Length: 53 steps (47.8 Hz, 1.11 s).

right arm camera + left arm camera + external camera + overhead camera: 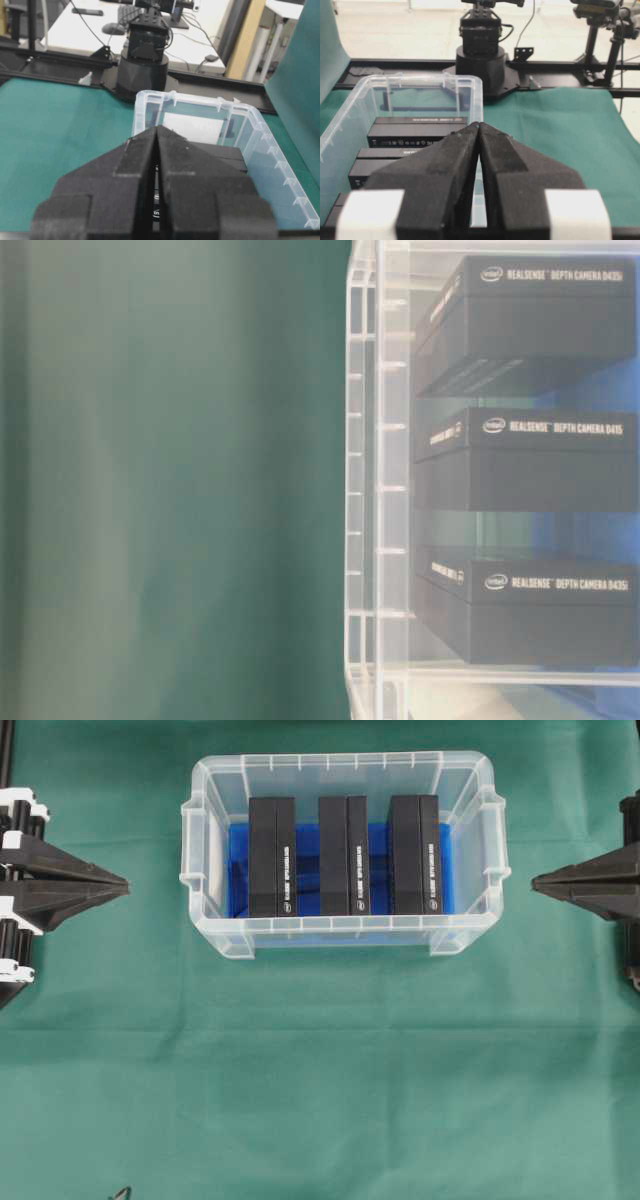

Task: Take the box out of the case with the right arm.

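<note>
The case (pixel 345 933), a clear plastic bin with a blue sheet on its bottom, stands at the back middle of the green cloth. Three black boxes stand side by side inside it: left (pixel 272 856), middle (pixel 344 854) and right (pixel 415 853). My right gripper (pixel 534 880) hovers just right of the case, its tips pressed together on nothing. Over the cloth to the left of the case, my left gripper (pixel 127 882) is also shut and empty. In the right wrist view the shut gripper (pixel 157 128) points at the case (pixel 265 150) and a box (pixel 220 150).
Green cloth (pixel 320 1080) covers the table around the case. The table-level view shows the case's ribbed wall (pixel 365 490) and the boxes' white lettering (pixel 560 427). Each wrist view shows the opposite arm's black base (pixel 480 55) (pixel 142 70) behind the case.
</note>
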Each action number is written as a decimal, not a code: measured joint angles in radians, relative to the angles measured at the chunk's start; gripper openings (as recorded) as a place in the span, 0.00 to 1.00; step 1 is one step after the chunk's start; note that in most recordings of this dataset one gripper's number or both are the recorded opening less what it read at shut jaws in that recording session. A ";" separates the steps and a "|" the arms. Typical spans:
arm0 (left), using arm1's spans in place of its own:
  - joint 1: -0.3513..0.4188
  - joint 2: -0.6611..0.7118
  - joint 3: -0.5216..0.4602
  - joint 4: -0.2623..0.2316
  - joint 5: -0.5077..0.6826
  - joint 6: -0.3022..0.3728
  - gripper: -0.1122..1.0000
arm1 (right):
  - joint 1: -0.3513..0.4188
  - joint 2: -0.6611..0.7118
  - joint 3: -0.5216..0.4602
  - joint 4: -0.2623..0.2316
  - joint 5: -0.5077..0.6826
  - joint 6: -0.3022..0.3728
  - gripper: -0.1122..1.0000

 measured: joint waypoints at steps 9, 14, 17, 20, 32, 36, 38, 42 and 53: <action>0.000 0.000 -0.006 0.026 0.040 -0.002 0.10 | -0.002 0.020 -0.026 0.002 0.046 0.015 0.10; 0.000 -0.002 -0.020 0.028 0.060 0.000 0.10 | -0.002 0.034 -0.060 0.002 0.100 0.025 0.10; 0.000 -0.002 -0.035 0.028 0.072 -0.005 0.10 | -0.002 0.035 -0.086 0.002 0.124 0.029 0.10; 0.000 -0.005 -0.067 0.028 0.092 -0.006 0.10 | -0.002 0.035 -0.115 0.002 0.143 0.037 0.10; 0.000 -0.005 -0.256 0.028 0.279 -0.005 0.10 | -0.002 0.038 -0.293 0.002 0.296 0.075 0.10; 0.000 -0.003 -0.328 0.028 0.364 -0.005 0.10 | -0.002 0.046 -0.365 0.002 0.374 0.083 0.10; 0.000 -0.003 -0.362 0.028 0.405 -0.005 0.10 | -0.002 0.051 -0.402 0.002 0.414 0.083 0.10; 0.000 0.002 -0.431 0.028 0.494 -0.002 0.10 | -0.002 0.061 -0.457 0.002 0.480 0.083 0.10; 0.000 0.015 -0.482 0.028 0.607 -0.006 0.10 | 0.000 0.078 -0.502 0.002 0.580 0.092 0.10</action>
